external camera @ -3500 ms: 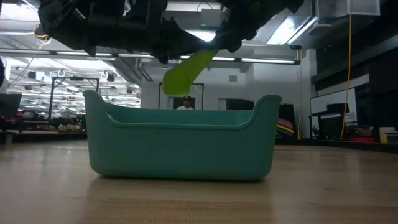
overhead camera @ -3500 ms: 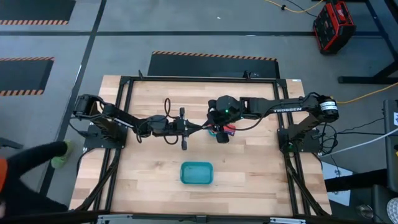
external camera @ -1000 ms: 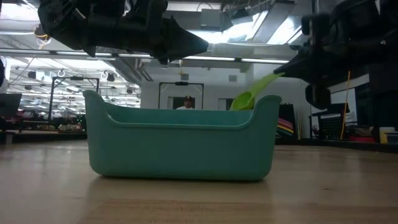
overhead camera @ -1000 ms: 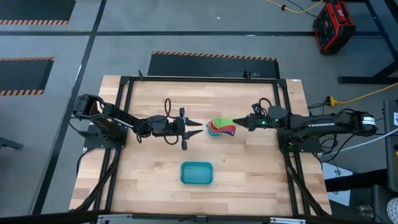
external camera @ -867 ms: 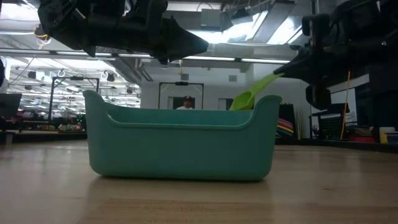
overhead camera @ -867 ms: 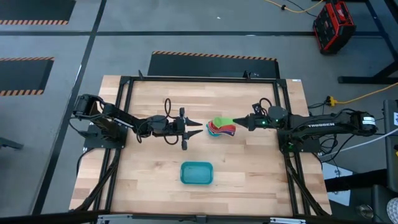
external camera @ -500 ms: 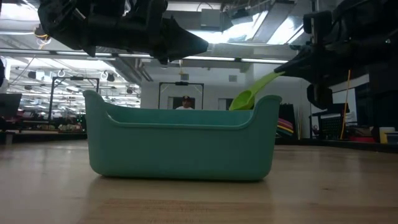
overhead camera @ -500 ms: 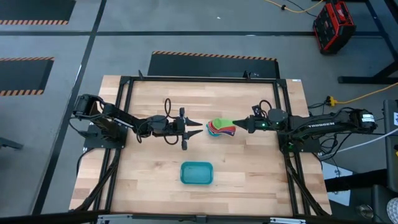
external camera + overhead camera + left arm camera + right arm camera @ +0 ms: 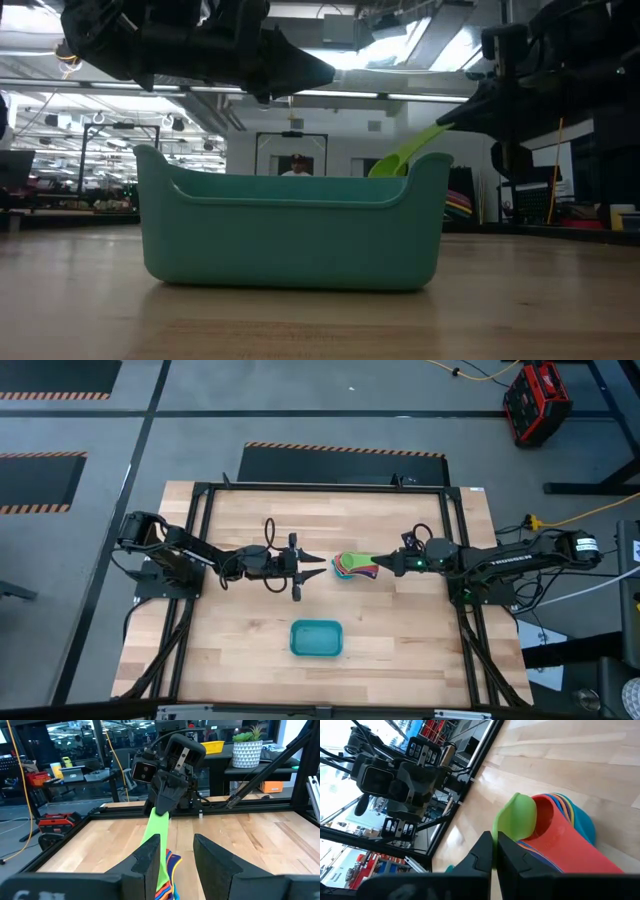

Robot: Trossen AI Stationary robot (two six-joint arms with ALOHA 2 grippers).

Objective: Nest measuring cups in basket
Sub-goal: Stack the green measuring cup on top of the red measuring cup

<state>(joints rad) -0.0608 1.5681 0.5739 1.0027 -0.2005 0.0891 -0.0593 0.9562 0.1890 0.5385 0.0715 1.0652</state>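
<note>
Right gripper point(image 9: 383, 565) was clamped on the handle of the green cup point(image 9: 352, 558), jaws pinched flat together on it. In the left wrist view that cup point(image 9: 156, 848) hung by its long handle from the right gripper point(image 9: 161, 809), bowl end down at the stack. Stack of measuring cups point(image 9: 352, 567) sat mid-bench; the right wrist view showed the green bowl point(image 9: 516, 819) resting beside the red one point(image 9: 561, 840), with orange and blue rims fanned out underneath. Cups looked loosely overlapped, not squarely nested.

Left gripper point(image 9: 312, 565) hovered just beside the stack on the opposite side, fingers point(image 9: 151, 859) apart, holding nothing. Couldn't tell whether its tips touched any cup.

Basket point(image 9: 316, 638) sat on the bench point(image 9: 240, 650) near the front edge, well apart from the stack, no cups in it. Low view had the basket point(image 9: 290, 226) in the foreground, green handle point(image 9: 412, 154) angled up behind its far corner.
</note>
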